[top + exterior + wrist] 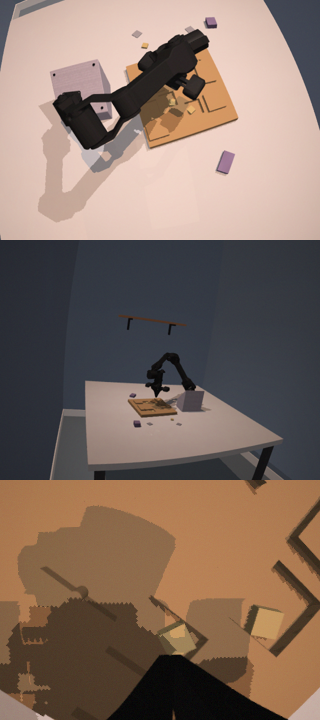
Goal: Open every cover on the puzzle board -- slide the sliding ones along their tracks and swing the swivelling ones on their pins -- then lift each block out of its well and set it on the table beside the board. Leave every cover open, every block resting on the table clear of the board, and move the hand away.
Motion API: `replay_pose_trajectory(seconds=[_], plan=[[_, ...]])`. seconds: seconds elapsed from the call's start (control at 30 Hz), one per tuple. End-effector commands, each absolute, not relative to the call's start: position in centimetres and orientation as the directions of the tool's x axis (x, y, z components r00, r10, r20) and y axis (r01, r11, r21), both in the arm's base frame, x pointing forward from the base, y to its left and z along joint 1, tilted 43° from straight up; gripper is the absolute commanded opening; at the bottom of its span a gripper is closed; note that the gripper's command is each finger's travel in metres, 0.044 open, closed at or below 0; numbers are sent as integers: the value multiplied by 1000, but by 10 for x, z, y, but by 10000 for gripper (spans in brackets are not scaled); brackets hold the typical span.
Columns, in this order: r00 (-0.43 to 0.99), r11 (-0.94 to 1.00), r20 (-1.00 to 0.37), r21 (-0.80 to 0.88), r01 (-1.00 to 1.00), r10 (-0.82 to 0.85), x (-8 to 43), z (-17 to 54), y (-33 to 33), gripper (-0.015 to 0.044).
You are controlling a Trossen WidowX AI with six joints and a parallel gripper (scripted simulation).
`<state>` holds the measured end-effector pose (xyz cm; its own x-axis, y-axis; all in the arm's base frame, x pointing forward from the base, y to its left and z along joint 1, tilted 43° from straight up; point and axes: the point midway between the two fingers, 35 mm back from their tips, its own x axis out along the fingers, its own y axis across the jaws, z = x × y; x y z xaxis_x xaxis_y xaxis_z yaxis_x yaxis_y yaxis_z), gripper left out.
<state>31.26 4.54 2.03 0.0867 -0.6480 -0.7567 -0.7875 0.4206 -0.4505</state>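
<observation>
The orange puzzle board lies flat on the table, with dark L-shaped edges on it. My gripper is shut and empty, pointing down above the board; the arm hides its tips in the top view. One yellow block sits in the arm's shadow just ahead of the tips in the wrist view. Another yellow block sits inside an L-shaped edge. A third yellow block rests on the table clear of the board. Covers are hard to tell from the board; the arm hides part of it.
A lavender box stands beside the board. One purple block and another purple block lie off the board. Two flat grey tiles lie near the table's yellow block.
</observation>
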Motion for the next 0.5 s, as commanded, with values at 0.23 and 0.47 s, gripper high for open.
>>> replay_pose_trajectory(seconds=[0.23,0.47], plan=[[89,91,-741,-200,-976,-666,307,32,25,0],[90,91,-741,-200,-976,-666,310,32,25,0]])
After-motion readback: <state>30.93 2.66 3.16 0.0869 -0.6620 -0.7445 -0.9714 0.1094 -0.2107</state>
